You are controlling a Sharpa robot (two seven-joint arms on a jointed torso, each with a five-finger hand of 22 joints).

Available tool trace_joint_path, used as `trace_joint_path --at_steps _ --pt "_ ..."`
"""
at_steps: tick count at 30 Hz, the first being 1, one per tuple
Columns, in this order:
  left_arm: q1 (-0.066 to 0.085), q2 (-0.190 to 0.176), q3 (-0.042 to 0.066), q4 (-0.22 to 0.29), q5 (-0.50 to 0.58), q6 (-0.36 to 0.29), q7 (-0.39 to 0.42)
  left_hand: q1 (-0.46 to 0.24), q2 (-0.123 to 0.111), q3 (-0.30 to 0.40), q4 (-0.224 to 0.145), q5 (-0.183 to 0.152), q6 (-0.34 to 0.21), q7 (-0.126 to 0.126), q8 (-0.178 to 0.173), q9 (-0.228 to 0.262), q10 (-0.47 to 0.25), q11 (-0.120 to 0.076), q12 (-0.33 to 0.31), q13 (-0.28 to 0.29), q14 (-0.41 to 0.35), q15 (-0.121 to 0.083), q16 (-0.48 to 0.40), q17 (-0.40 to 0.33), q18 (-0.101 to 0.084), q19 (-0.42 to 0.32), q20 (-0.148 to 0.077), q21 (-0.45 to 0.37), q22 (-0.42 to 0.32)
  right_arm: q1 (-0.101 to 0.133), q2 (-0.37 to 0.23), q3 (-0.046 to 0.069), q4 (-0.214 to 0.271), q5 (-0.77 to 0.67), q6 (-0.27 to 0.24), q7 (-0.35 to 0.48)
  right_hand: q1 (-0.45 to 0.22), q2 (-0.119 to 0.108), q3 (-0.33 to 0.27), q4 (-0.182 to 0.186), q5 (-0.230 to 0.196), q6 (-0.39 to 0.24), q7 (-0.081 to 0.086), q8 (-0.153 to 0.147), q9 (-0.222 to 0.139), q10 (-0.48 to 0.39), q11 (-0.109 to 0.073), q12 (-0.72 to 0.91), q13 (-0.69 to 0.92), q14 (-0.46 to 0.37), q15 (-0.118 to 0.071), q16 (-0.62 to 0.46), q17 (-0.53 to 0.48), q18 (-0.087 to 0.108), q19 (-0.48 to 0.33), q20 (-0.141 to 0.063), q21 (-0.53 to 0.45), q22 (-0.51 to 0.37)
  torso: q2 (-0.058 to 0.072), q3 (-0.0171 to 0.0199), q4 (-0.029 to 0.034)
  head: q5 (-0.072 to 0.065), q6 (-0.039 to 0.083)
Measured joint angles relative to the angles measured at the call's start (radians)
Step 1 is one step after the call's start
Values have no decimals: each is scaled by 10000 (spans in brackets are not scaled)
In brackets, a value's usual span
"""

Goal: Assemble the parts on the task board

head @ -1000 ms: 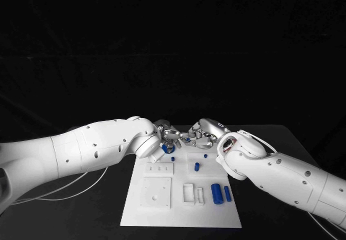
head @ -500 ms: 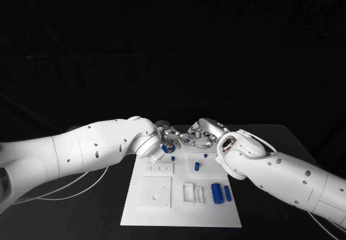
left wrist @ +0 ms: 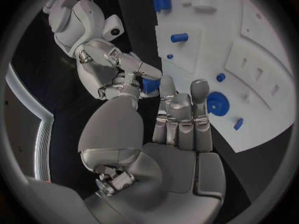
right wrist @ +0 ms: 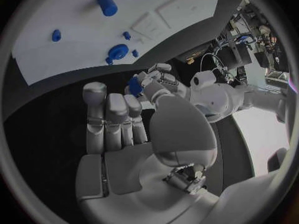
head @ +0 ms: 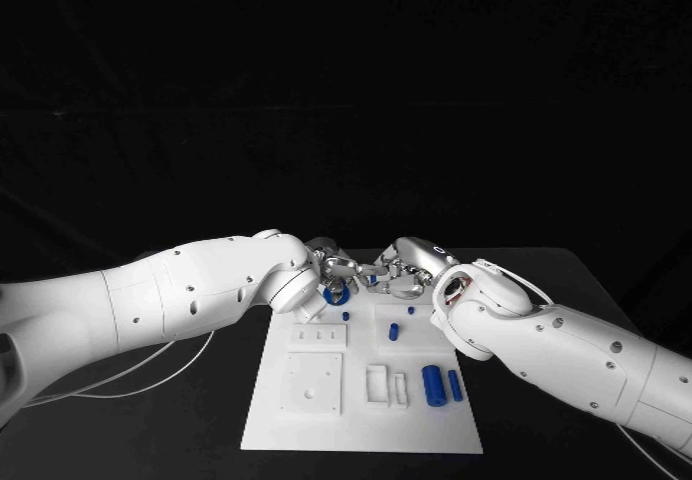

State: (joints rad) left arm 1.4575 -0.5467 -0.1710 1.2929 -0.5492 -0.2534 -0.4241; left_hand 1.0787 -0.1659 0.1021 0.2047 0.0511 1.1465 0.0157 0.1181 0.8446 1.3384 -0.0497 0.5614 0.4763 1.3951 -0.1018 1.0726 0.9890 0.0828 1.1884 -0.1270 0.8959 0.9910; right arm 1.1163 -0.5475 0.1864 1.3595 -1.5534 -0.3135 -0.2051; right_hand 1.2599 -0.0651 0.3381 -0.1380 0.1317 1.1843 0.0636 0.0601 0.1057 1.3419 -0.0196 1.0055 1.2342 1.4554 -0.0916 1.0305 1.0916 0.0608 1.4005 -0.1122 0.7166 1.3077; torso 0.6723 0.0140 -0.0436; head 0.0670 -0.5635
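- Hands meet at the far edge of the task board (head: 368, 400): left hand (head: 340, 268) and right hand (head: 400, 275) both pinching one small blue part (left wrist: 149, 85) between them.
- Blue disc (head: 336, 296) lies on that board, just nearer (likely seat), left hand closer.

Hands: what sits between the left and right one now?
A blue part, where left hand and right hand meet, in both wrist views; which one holds it is unclear.

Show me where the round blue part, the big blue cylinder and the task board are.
round blue part (left wrist: 217, 103), left wrist view, its face.
big blue cylinder (head: 433, 382), head view, its middle.
task board (head: 361, 430), head view, bare near edge.
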Motion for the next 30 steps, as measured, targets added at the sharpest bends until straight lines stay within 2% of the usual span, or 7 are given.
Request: trace_joint_path --at_steps 8,16,20,22,26,29,30 --pt "-6 26 -2 3 -82 31 -7 0 0 0 0 0 74 0 -229 138 -35 -35 48 0 0 0 40 26 1 180 0 -315 492 1 17 0 -6 1 121 -8 5 5 -27 -27 78 11 -11 -1 24 0 0 0 2 5 4 -2 13 0 0 0 57 -1 0 -6 5 -13 -30" --pt "-7 37 -2 25 -128 149 -35 4 4 15 -101 0 199 20 -438 -355 -74 1 48 -14 0 1 40 17 1 216 36 -542 737 -1 56 -4 -31 1 158 -21 45 18 -54 -54 77 11 -12 -16 33 0 0 0 11 14 13 -3 20 0 0 0 57 -1 0 -4 10 -5 -58" --pt "-7 38 -2 26 -147 209 -53 137 138 61 -203 0 198 20 -438 -449 -73 1 48 -15 1 1 41 14 1 216 36 -582 786 -5 83 -10 -57 1 165 -36 44 18 -55 -55 78 10 -11 -17 32 0 0 0 11 14 14 -3 22 0 0 0 57 -2 -1 -4 5 6 -58" --pt "-7 39 -2 26 -155 225 -60 242 242 43 -326 0 198 20 -438 -501 -73 1 47 -15 1 1 81 14 0 216 36 -582 818 -5 94 -14 -69 1 168 -43 44 18 -55 -55 77 9 -11 -21 32 0 0 0 10 14 14 -3 22 0 0 0 57 -2 0 -4 0 8 -59" --pt "-7 44 1 29 -172 258 -68 308 595 -61 -744 -1 233 55 -438 -653 -73 1 47 -15 1 1 81 14 0 270 52 -620 891 -7 106 -22 -89 1 175 -60 44 17 -55 -56 77 8 -10 -24 31 0 0 0 10 15 14 -4 22 0 0 0 56 -2 -1 0 -1 13 -67" --pt "-7 50 3 38 -183 283 -70 385 872 -152 -1184 90 233 55 -455 -790 -73 1 66 -14 1 1 148 14 0 308 57 -678 968 -10 109 -29 -101 1 183 -72 44 17 -56 -56 77 5 -8 -33 30 0 0 0 10 15 14 -4 21 -1 0 0 57 -2 0 0 0 14 -80" --pt "-7 52 3 41 -189 294 -73 485 1069 -178 -1401 221 253 35 -455 -843 -73 1 103 -19 1 1 148 14 0 322 71 -707 1012 -10 111 -29 -103 1 184 -73 44 17 -56 -56 77 5 -7 -36 30 0 0 0 10 15 14 -4 21 0 0 0 57 -2 -1 0 -1 13 -84"
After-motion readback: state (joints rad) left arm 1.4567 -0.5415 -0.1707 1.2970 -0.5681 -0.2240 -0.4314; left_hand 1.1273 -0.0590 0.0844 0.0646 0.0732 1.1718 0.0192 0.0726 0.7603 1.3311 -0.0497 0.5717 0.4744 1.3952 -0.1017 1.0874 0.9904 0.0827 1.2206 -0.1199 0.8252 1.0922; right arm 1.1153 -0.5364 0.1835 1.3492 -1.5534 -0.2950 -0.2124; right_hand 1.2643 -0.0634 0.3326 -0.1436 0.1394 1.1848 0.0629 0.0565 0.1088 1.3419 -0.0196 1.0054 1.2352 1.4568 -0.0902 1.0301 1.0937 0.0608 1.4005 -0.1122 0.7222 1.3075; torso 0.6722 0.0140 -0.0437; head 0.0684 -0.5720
